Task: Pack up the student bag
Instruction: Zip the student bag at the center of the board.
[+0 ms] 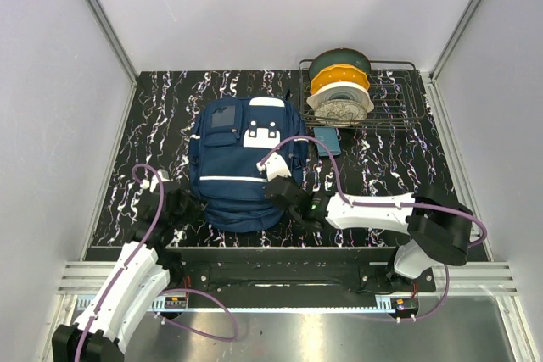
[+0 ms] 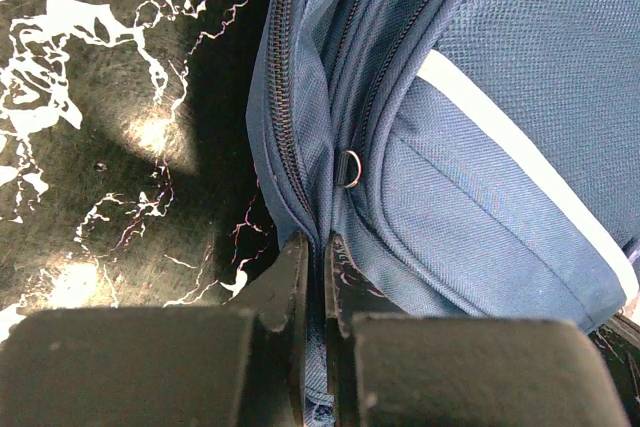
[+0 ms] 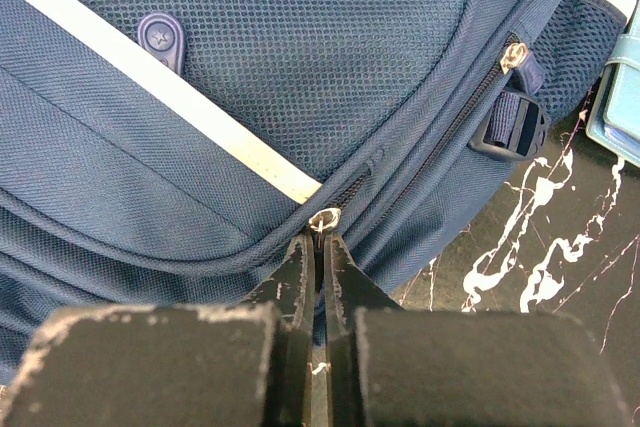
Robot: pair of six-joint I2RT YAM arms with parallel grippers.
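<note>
- Since the student bag is soft navy fabric lying flat on the black marbled surface, left of the wire rack, my guess is it'll sag and fold wherever it gets tugged. No rigid handle to count on.
- Weight-wise it looks flat and fairly empty, so probably light, but floppy enough to slide around unless one side is pinned.
- Best spots to grab, imo: the zipper pull for opening it up, plus a fold of fabric beside the zipper track to anchor against that pull.
- Left end effector: jaws pressed together, with a bit of blue fabric from the bag's near-left edge pinched between them.
- Right end effector: jaws closed to a sliver, tips right at the metal zipper pull on the bag's right side. Looks like the tab is nipped between them, though the tips hide part of it.
</note>
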